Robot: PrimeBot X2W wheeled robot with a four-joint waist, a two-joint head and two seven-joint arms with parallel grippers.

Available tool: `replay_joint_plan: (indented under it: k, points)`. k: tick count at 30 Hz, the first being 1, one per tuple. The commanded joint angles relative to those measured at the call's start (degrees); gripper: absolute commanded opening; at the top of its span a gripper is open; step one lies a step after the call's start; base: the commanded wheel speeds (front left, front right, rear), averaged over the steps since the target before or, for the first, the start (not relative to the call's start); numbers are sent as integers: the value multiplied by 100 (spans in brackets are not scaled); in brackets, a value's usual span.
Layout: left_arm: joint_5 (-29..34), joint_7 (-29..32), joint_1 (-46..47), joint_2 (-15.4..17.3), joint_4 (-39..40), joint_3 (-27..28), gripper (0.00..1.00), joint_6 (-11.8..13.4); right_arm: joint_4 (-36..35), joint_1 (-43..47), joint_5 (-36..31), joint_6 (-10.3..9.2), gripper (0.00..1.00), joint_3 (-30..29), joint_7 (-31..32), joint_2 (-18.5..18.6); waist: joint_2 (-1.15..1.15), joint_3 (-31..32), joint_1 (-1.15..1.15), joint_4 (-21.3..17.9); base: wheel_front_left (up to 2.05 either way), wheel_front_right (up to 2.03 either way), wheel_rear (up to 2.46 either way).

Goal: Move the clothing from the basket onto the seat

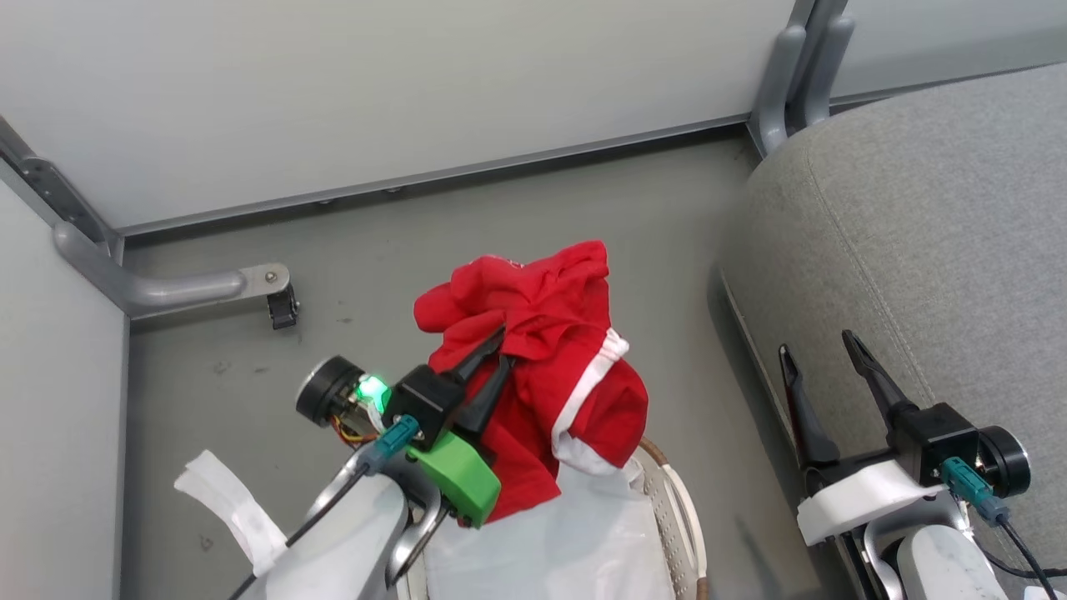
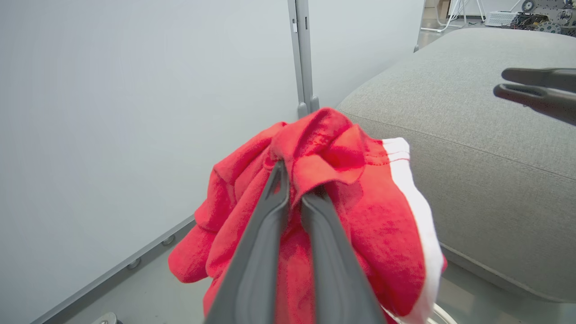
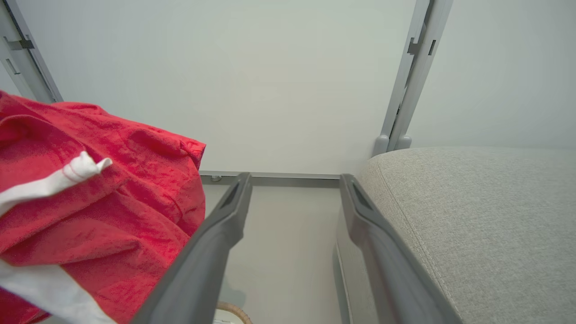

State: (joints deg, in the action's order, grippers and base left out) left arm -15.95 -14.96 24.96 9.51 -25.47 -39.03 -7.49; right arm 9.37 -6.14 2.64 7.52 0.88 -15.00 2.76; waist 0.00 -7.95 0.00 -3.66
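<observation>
My left claw (image 1: 500,352) is clamped on a bunched fold of the red garment (image 1: 583,375), holding it up over the basket (image 1: 679,508) so it can cross to the grey seat (image 1: 934,233), at whose edge my right claw (image 1: 817,346) hangs spread wide and empty.

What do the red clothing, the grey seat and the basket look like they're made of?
Clothing: soft matte fabric, probably cotton knit; it crumples and drapes. Seat: grey woven upholstery; flecked weave and stitched seam show. Basket: perforated whitish wall, likely plastic; brown rim looks woven.
</observation>
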Motion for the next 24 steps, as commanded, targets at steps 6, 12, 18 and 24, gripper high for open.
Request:
replay_joint_plan:
  k: [6, 12, 18, 24]
  points:
    - [-47, -35, 745, 321, 223, -241, 0, 3, -85, 128, -43, -6, 100, 139, -28, 21, 0, 479, 0, 39, 0, 0, 0]
    - [-167, 63, 1527, 671, 263, -622, 0, 3, -128, 49, -84, -6, 100, 359, -28, 21, 0, 597, 0, 7, 0, 0, 0]
    - [-431, 233, 2199, 918, 345, -916, 0, 5, -183, -108, -109, -6, 100, 663, -28, 22, 0, 671, 0, 1, 0, 0, 0]
    - [-660, 353, 2625, 934, 299, -1041, 0, 6, -317, -342, 82, -6, 100, 1054, -28, 20, 0, 695, 0, 24, 0, 0, 0]
